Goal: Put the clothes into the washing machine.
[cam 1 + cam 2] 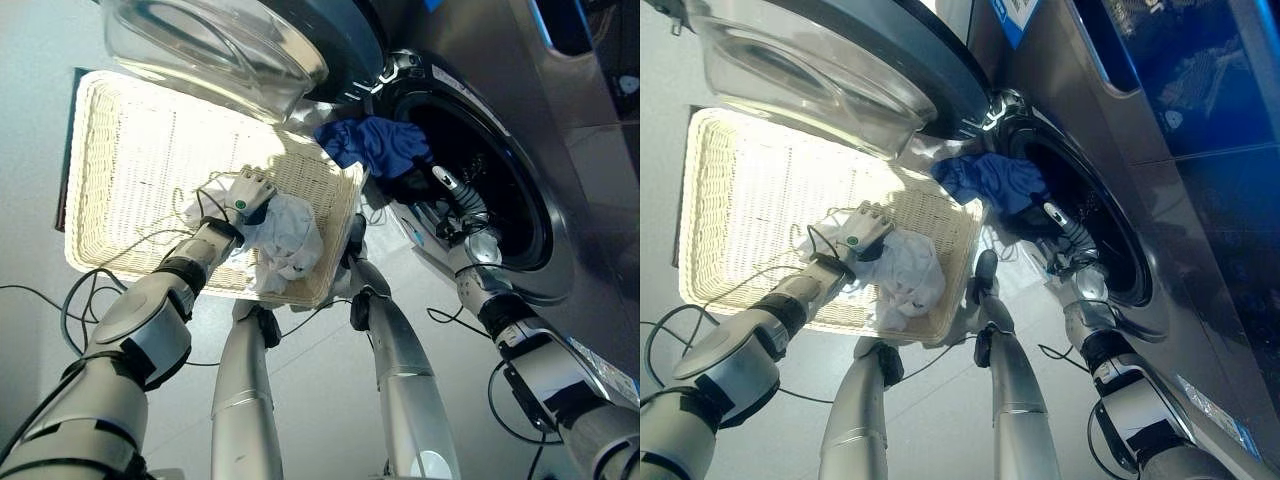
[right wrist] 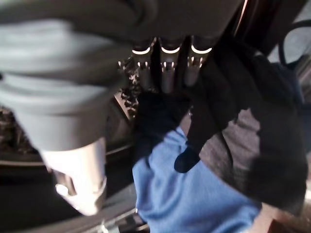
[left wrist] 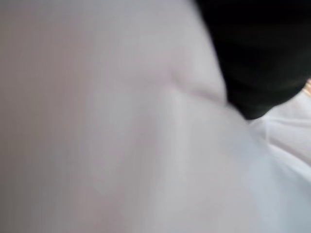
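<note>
Right wrist view: the silver fingers (image 2: 167, 68) of the right hand (image 2: 146, 53) are seen spread open against a dark garment (image 2: 243, 121), which lies over a bright blue garment (image 2: 194, 194); the cloth is not gripped. In the left eye view the same right hand (image 1: 452, 190) is placed at the round opening of the grey front-loading washing machine (image 1: 560, 230), just beside the blue garment (image 1: 375, 142), which is draped over the lower rim of the opening and hangs partly outside the drum. The dark garment (image 1: 412, 184) is seen beneath it at the rim. The machine's glass-bowled door (image 1: 215, 45) is swung open above the pale woven rectangular laundry basket (image 1: 120, 150).

The left hand (image 1: 250, 192) is rested on a crumpled white garment (image 1: 290, 240) lying in the basket corner nearest the machine. Its fingers are shown bent down onto the cloth, but whether they are closed round it cannot be told. In the left wrist view white cloth (image 3: 121, 136) is seen pressed close against the camera, with the hand's dark cover (image 3: 257, 53) in one corner.
</note>
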